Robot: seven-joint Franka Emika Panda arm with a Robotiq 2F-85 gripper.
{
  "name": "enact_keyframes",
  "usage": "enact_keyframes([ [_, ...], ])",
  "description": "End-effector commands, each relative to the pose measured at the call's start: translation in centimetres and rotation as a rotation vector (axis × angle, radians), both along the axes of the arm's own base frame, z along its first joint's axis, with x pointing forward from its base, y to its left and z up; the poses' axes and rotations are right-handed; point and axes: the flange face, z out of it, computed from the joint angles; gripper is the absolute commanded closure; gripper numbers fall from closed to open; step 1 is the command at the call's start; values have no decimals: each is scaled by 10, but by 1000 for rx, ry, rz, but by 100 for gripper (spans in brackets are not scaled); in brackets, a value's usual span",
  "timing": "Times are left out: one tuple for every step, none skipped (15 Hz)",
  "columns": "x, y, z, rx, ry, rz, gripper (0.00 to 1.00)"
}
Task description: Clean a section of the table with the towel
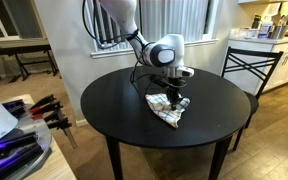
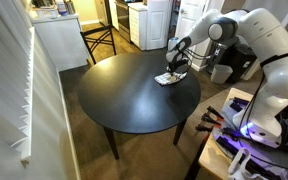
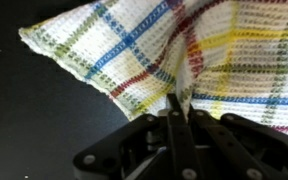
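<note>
A white towel with blue, yellow, red and green check lines (image 1: 165, 108) lies crumpled on the round black table (image 1: 114, 105). It also shows in an exterior view (image 2: 169, 77) near the table's far edge. My gripper (image 1: 176, 100) stands over the towel, pointing down. In the wrist view the towel (image 3: 154, 50) fills the upper frame, and my gripper's fingers (image 3: 176, 108) are shut on a pinched fold of the towel.
A black chair (image 1: 246, 68) stands behind the table, also seen in an exterior view (image 2: 99, 42). Window blinds (image 2: 39, 90) run along one side. Tools and a lit device (image 1: 19, 125) lie beside the table. White cabinets stand at the back.
</note>
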Motion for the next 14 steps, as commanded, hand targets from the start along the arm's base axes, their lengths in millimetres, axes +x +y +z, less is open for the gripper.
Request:
enact_keyframes([
  [21,49,-13,48,-7,46,96],
  [30,72,-15,60,-7,79,96],
  [38,96,-17,74,-6,113,96],
  [45,119,-18,86,-7,146,96],
  [51,148,-19,99,-8,189,96],
  [56,172,-20,104,-8,224,96],
  [59,201,-22,116,-5,273,96],
  [61,226,-24,122,0,313,96],
  [61,252,-26,129,6,354,96],
  [60,275,-28,129,12,389,96],
  [59,297,-31,135,21,425,96],
  [56,316,-32,136,29,457,96],
  [53,333,-36,133,41,490,96],
  [50,347,-40,127,53,518,96],
])
